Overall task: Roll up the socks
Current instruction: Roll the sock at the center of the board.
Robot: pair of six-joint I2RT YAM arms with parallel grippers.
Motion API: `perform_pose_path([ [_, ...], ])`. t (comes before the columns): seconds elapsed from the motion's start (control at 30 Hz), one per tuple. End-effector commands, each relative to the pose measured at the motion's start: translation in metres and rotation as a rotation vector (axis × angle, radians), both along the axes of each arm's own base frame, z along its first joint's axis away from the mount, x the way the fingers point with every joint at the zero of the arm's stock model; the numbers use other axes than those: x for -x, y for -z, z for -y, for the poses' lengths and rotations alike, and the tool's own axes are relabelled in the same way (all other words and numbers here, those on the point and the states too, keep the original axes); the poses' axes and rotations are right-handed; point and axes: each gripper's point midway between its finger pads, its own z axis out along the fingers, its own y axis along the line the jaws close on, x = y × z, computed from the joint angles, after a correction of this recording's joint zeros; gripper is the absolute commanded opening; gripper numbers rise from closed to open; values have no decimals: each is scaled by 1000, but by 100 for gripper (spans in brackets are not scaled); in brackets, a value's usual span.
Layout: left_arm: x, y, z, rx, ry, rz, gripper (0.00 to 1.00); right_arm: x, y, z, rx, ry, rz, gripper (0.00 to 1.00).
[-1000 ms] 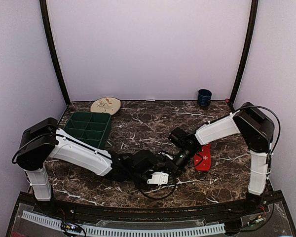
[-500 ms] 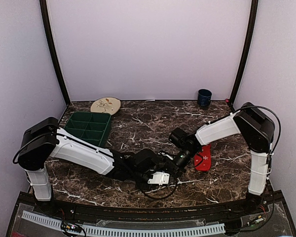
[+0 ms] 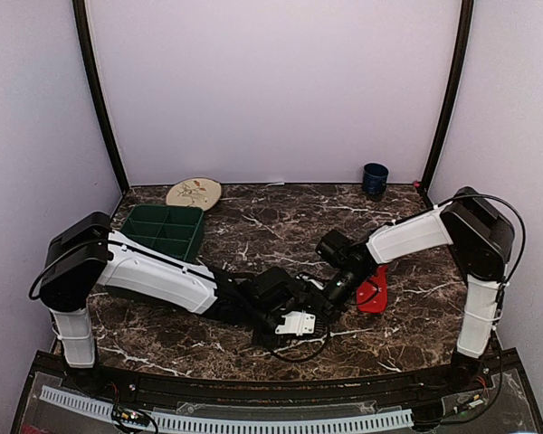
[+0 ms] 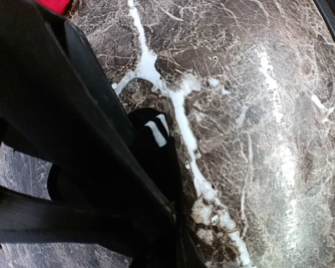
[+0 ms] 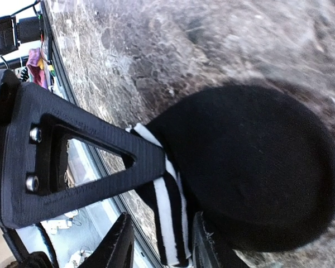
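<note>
Black sock (image 5: 251,167) could unroll if you tug: left end effector (image 3: 317,307) clamps only its striped cuff (image 5: 168,223); right end effector (image 3: 334,293) grip unclear.

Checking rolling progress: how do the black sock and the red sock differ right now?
Shape: the black sock is bunched into a rounded bundle with its cuff sticking out; the red sock lies flat, not rolled. Colour: the black sock has a white-striped cuff; the red sock is bright red. Visibility: the black sock fills the right wrist view; the red sock shows only partly in the top view. Both rest on the marble table.
</note>
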Motion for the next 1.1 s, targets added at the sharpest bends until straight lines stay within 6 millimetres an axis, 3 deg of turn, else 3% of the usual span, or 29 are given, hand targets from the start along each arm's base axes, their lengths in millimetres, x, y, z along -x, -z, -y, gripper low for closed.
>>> perform_pose_path([
  [0.0, 29, 44, -42, -195, -3, -173, 12, -9, 10, 18, 58, 46, 45, 36],
  [0.33, 32, 42, -41, -222, -20, -297, 12, -20, 5, 25, 48, 86, 77, 38],
  [0.83, 23, 34, -36, -205, -26, -288, 12, -40, -21, 32, 41, 185, 197, 39],
  [1.07, 14, 27, -29, -190, -32, -252, 14, -41, -8, 37, 89, 194, 196, 20],
])
